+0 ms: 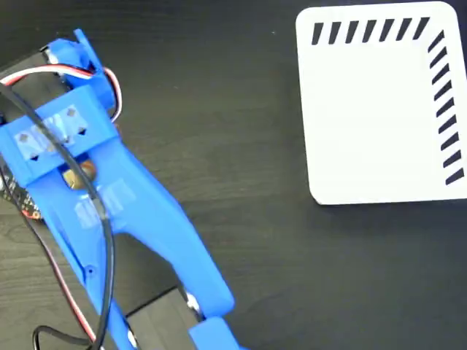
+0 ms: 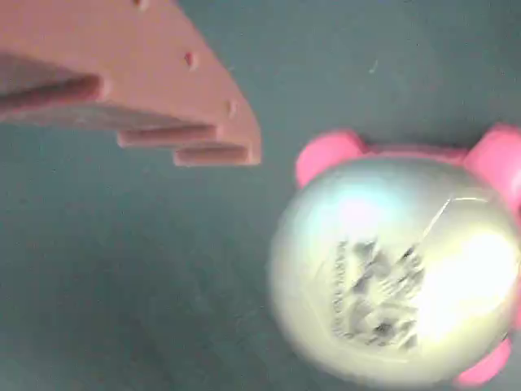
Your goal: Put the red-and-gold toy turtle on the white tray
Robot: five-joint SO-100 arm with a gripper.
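The red-and-gold toy turtle [image 2: 399,281] fills the lower right of the wrist view. Its shiny domed shell carries a black printed mark, and pinkish legs stick out at the top and bottom right. One finger [image 2: 155,98] of my gripper hangs at the upper left of that view, apart from the turtle. In the fixed view the blue arm reaches to the bottom edge, with its gripper end at the upper left. A bit of the turtle's gold shell shows through the gap in the arm. The white tray [image 1: 372,117] with black diagonal stripes lies at the top right, with nothing on it.
The blue arm [image 1: 66,138] with its black and white-red cables fills the left of the fixed view. A dark block [image 1: 164,317] sits at the bottom edge between the sides of the arm's blue link. Dark tabletop [image 1: 241,146] stretches between arm and tray.
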